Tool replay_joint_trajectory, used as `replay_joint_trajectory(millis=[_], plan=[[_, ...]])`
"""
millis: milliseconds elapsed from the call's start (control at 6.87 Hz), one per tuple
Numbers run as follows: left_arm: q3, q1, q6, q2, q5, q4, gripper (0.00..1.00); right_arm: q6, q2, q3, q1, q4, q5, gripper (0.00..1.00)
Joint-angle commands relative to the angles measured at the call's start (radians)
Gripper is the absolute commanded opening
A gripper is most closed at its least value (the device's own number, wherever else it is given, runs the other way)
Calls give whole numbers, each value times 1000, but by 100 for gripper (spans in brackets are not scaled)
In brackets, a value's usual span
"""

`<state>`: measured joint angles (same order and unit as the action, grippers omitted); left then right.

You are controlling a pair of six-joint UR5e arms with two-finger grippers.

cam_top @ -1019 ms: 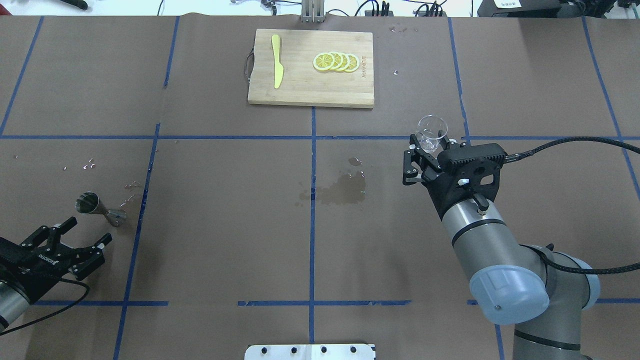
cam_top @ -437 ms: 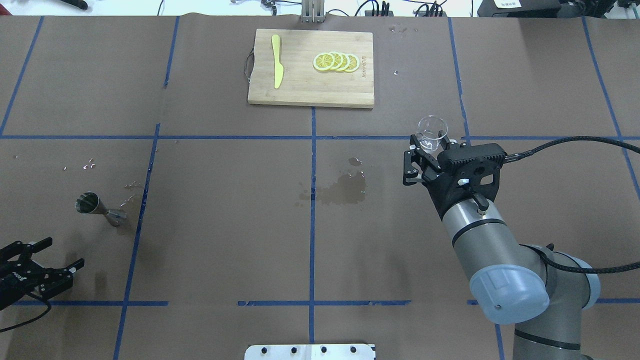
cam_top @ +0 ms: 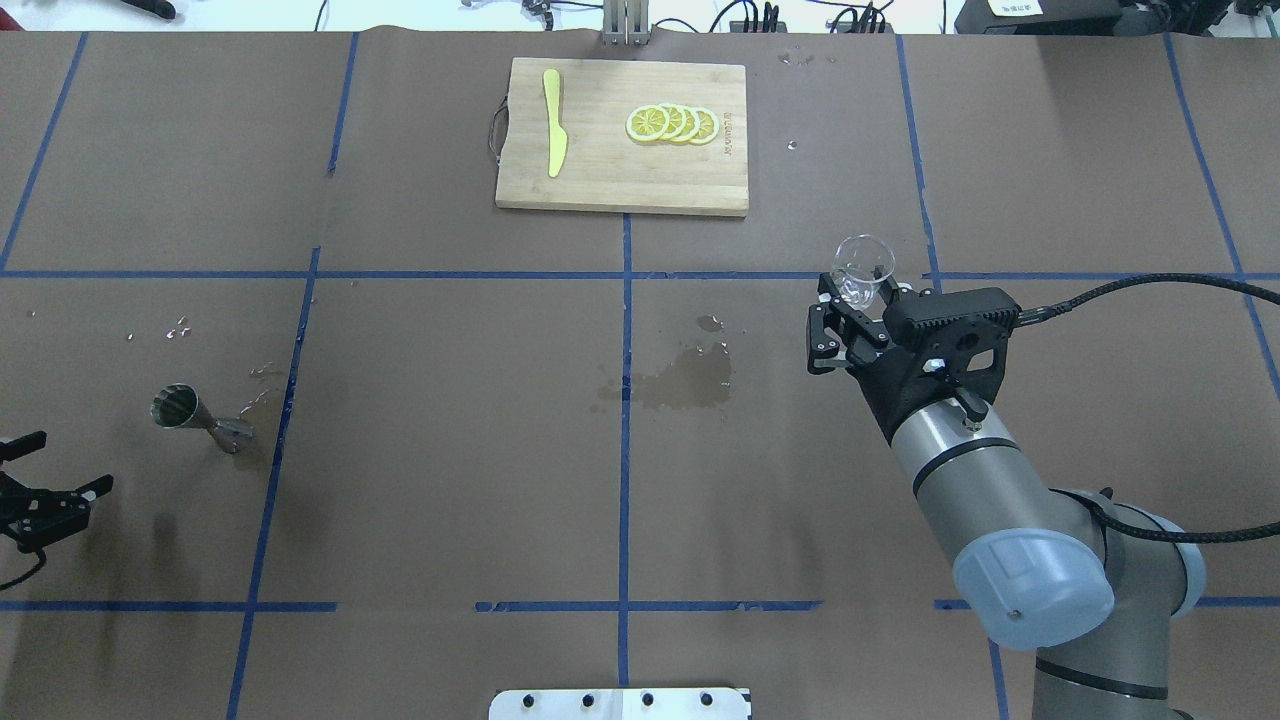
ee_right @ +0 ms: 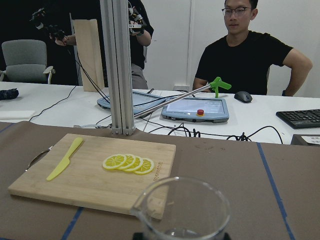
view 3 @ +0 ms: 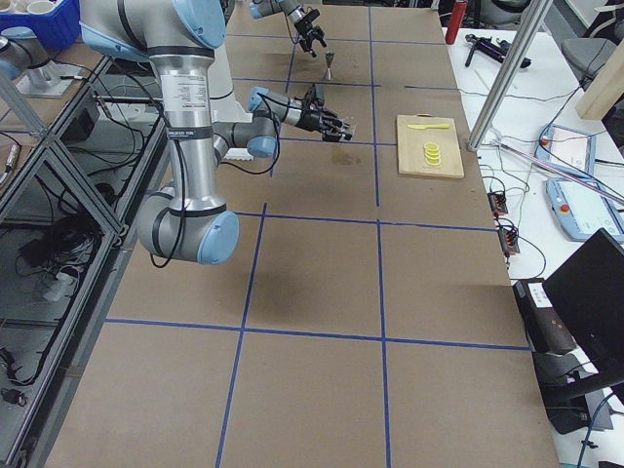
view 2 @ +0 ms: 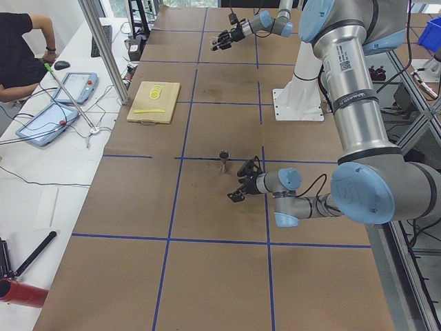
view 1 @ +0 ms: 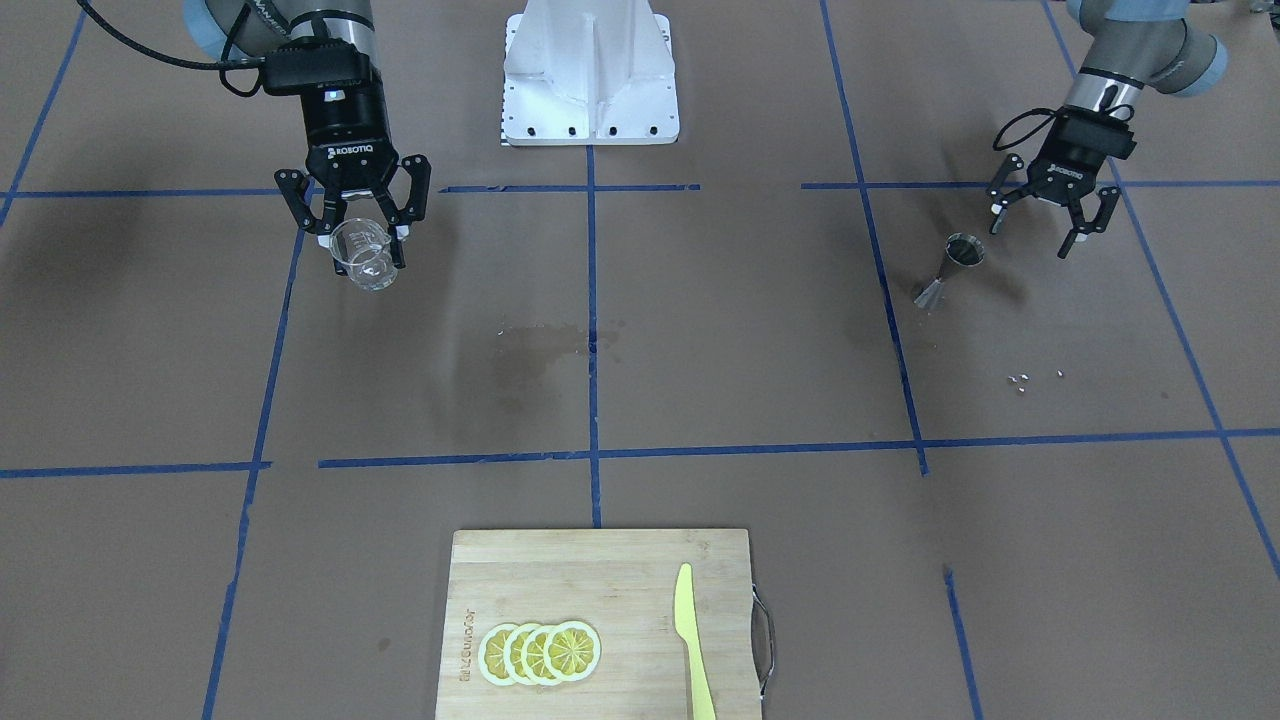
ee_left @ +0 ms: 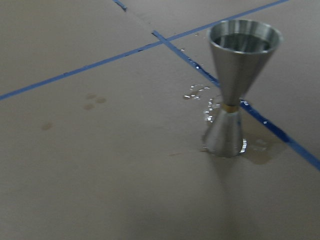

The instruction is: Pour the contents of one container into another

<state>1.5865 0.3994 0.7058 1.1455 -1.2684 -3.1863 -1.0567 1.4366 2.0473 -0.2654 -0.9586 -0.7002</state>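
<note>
The small clear glass cup (cam_top: 864,268) hangs upright above the table's right half, with my right gripper (cam_top: 852,296) shut on its lower part. In the front-facing view the cup (view 1: 362,255) sits between the black fingers (view 1: 325,238). Its rim fills the bottom of the right wrist view (ee_right: 182,212). The metal hourglass jigger (cam_top: 195,418) stands upright on the left side, with water pooled at its base (ee_left: 227,147). My left gripper (cam_top: 62,465) is open and holds nothing, over the table's left part, well apart from the jigger (view 1: 950,265).
A wooden cutting board (cam_top: 620,185) at the far centre carries several lemon slices (cam_top: 672,124) and a yellow knife (cam_top: 553,120). A wet stain (cam_top: 680,382) marks the middle of the paper. Droplets (cam_top: 178,328) lie beyond the jigger. Operators sit past the far edge.
My left gripper has drawn back from the jigger toward the table's left edge, staying open. The right gripper and the cup have barely moved.
</note>
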Motion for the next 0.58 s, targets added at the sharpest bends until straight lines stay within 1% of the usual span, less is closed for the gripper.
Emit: replay_joint_trajectory(millis=[0, 146, 291, 437], plan=[[-26, 291, -29, 92, -299, 137, 100, 1, 60, -38, 0, 168, -30, 0], [-28, 408, -86, 141, -360, 234, 100, 0, 97, -38, -1, 181, -33, 0], [-32, 535, -141, 208, -478, 302, 100, -2, 140, -41, -3, 187, -31, 0], [-43, 621, -140, 261, -579, 386, 100, -3, 162, -61, -3, 214, -28, 0]])
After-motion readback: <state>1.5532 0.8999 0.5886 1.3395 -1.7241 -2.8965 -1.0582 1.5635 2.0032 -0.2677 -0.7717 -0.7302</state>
